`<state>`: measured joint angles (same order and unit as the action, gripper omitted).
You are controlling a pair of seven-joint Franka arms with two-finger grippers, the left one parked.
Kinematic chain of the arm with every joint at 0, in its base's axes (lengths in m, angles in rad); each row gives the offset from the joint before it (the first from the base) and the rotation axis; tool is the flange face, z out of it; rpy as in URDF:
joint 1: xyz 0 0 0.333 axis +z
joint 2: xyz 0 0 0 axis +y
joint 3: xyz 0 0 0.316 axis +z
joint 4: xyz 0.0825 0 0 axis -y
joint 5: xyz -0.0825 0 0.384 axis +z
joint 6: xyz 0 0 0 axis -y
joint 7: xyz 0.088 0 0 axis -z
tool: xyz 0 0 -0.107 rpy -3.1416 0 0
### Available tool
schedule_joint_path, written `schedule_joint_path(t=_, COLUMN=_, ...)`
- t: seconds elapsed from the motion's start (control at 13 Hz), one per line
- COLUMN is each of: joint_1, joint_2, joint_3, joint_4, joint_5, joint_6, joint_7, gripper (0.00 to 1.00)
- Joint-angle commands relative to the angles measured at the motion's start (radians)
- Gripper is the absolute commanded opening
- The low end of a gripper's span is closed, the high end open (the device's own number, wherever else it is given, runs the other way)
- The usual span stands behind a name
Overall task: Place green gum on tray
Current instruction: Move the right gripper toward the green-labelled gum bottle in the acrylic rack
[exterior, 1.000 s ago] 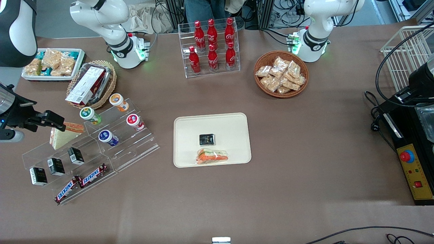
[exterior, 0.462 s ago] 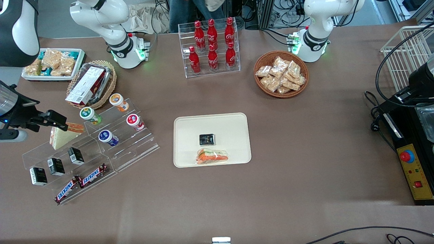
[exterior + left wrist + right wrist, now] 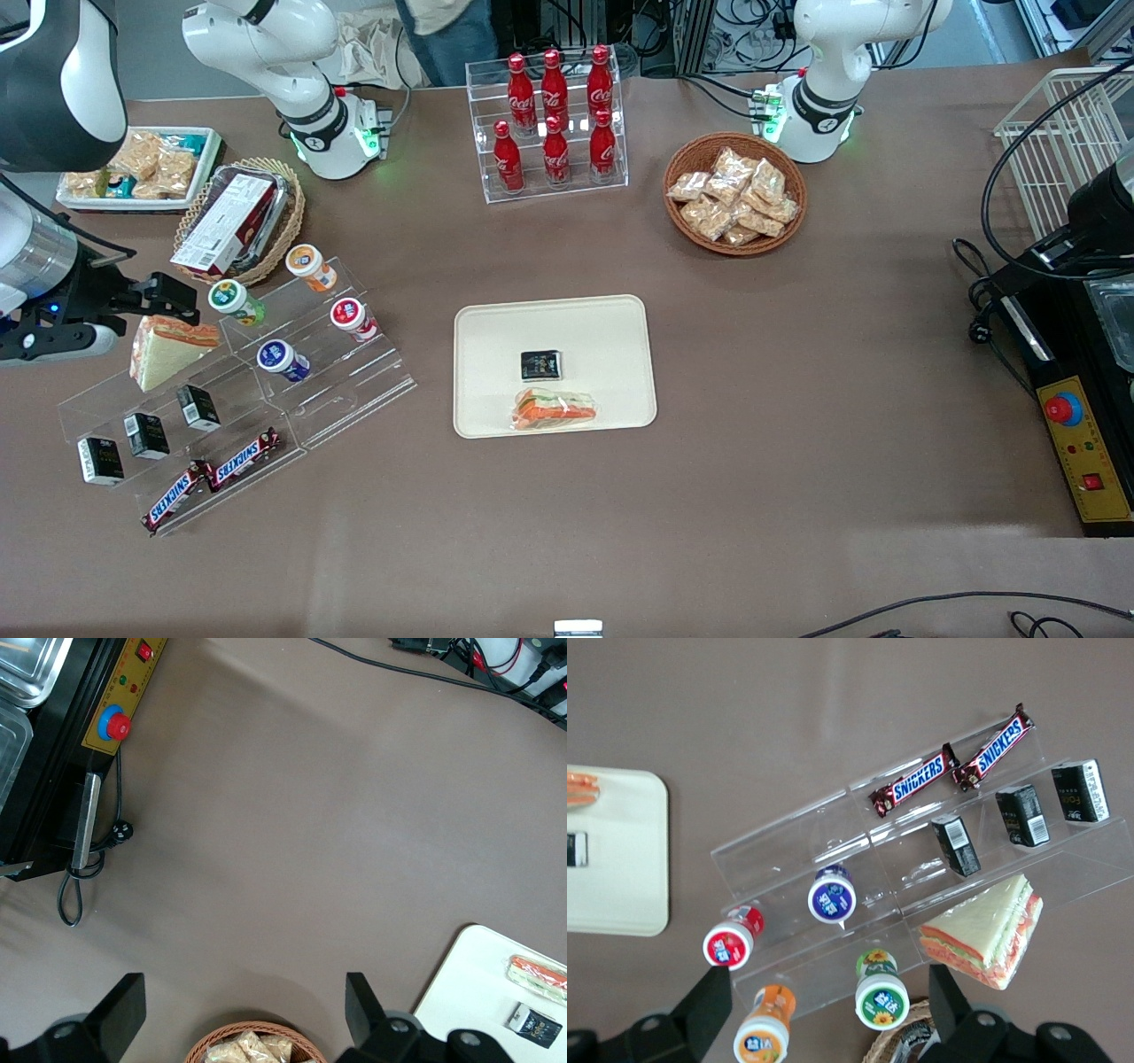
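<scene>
Surface: your table [image 3: 797, 399] was covered in plain brown, with cables and rack frames along its edge farthest from the front camera.
Room clutter: a clear rack of red cola bottles [image 3: 554, 120] stood between the two arm bases; a round wicker basket of snack packets [image 3: 735, 193] sat toward the parked arm's end.
Tray: the tray [image 3: 611, 323] lay mid-table, carrying a small dark packet [image 3: 540, 364] and a wrapped sandwich [image 3: 554, 409].
Green gum: the green gum [image 3: 235, 301] stood on the upper step of the clear tiered stand [image 3: 354, 390], well apart from the tray.
Front view only: you could see the stand's neighbours there, a wicker basket with a boxed item [image 3: 235, 220] and a white tub of snacks [image 3: 137, 168].
Right wrist view only: this one looked straight down on the green gum [image 3: 882, 1001], showing its lid pattern between the orange-lidded bottle [image 3: 764, 1036] and a sandwich wedge [image 3: 983, 935].
Gripper: your gripper [image 3: 164, 297] hung well away from the gum and high above its level, toward the working arm's end.
Fingers: they [image 3: 709, 1005] were spread wide, gripping nothing and touching nothing.
</scene>
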<state>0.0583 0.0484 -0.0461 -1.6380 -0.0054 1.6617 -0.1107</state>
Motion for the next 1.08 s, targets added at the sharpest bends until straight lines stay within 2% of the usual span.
schedule_joint_path(t=0.0, joint_1=0.0, joint_2=-0.097, joint_3=-0.004, joint_4=-0.141, joint_5=0.009, joint_6=0.062, joint_7=-0.044, gripper=0.99)
schedule_joint_path(t=0.15, joint_1=0.001, joint_2=-0.148, joint_3=-0.004, joint_4=-0.233, joint_5=-0.014, joint_6=0.113, joint_7=-0.063, gripper=0.99)
schedule_joint_path(t=0.46, joint_1=0.0, joint_2=-0.194, joint_3=-0.03, joint_4=-0.354, joint_5=-0.015, joint_6=0.185, joint_7=-0.154, gripper=0.99)
schedule_joint_path(t=1.0, joint_1=0.0, joint_2=-0.255, joint_3=-0.052, joint_4=-0.534, joint_5=-0.015, joint_6=0.292, joint_7=-0.206, gripper=0.99)
